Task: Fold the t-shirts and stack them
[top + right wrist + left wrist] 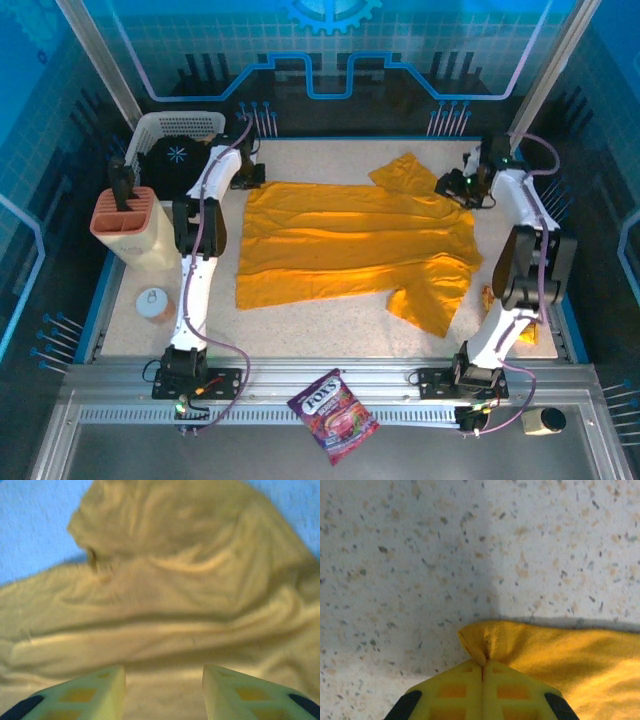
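left claw [482, 667] clamped on t-shirt [560, 652] corner (far-left) | right claw [164, 677] apart over it

Shadow is dimming the table [395, 580] left of the left pincer [482, 672], while the t-shirt [175, 580] beyond the right pincer [163, 677] is looking blurred.

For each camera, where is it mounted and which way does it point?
Top external: fixed above and behind the bases, looking down at the table and spread t-shirt; left arm and right arm show.
Left wrist: on the left arm, looking down past the left end effector, shut on a t-shirt corner.
Right wrist: on the right arm, looking down past the open right end effector at wrinkled fabric.
Shared: all see the t-shirt.
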Controlling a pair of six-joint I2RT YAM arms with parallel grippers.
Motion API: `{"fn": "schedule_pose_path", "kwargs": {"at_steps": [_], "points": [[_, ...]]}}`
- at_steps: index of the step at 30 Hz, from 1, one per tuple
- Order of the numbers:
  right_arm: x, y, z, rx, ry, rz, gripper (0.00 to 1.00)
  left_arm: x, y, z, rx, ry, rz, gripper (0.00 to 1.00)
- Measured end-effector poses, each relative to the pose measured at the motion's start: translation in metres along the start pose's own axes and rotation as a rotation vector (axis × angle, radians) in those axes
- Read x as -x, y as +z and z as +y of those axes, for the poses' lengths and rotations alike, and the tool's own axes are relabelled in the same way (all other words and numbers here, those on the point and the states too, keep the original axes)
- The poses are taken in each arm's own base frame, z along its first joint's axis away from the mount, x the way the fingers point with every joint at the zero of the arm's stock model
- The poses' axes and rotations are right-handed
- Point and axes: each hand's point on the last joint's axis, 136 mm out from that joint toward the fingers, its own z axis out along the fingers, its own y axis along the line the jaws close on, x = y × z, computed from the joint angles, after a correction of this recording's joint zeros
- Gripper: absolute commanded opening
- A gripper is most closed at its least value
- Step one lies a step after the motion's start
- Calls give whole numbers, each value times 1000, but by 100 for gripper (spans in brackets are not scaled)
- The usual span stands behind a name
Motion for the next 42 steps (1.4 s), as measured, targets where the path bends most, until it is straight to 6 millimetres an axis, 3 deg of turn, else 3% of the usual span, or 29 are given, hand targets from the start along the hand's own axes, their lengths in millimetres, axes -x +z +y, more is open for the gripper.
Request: {"fn": "schedule_pose_path", "kwargs": {"at_steps": [5, 9, 12, 15, 19, 24, 28, 29, 32, 35, 38, 42], "points": [[55, 45, -4, -23, -75, -12, 56, -11, -15, -14, -32, -2, 9, 0], [83, 84, -21, -113, -133, 13, 55, -6, -44, -30, -66, 7, -45, 0], [84, 108, -35, -191, -168, 56, 54, 1, -69, -41, -96, 21, -96, 0], [68, 122, -50, -266, -191, 126, 52, 7, -87, -49, -116, 31, -137, 0], [51, 126, -61, -340, -213, 185, 34, 6, -91, -52, -128, 31, -150, 0], [35, 116, -70, -399, -217, 210, 0, -10, -81, -52, -139, 7, -106, 0], [2, 101, -73, -420, -203, 257, 0, -17, -79, -50, -138, -8, -91, 0], [-8, 96, -72, -420, -200, 269, 2, -18, -81, -49, -138, -11, -94, 0], [-35, 80, -67, -422, -182, 297, 18, -20, -89, -49, -142, -14, -105, 0], [-43, 65, -57, -413, -170, 284, 33, -18, -99, -50, -149, -13, -127, 0], [-32, 47, -48, -407, -160, 235, 43, -16, -104, -50, -154, -12, -143, 0], [6, 24, -34, -394, -160, 131, 46, -16, -107, -50, -155, -11, -146, 0]]}}
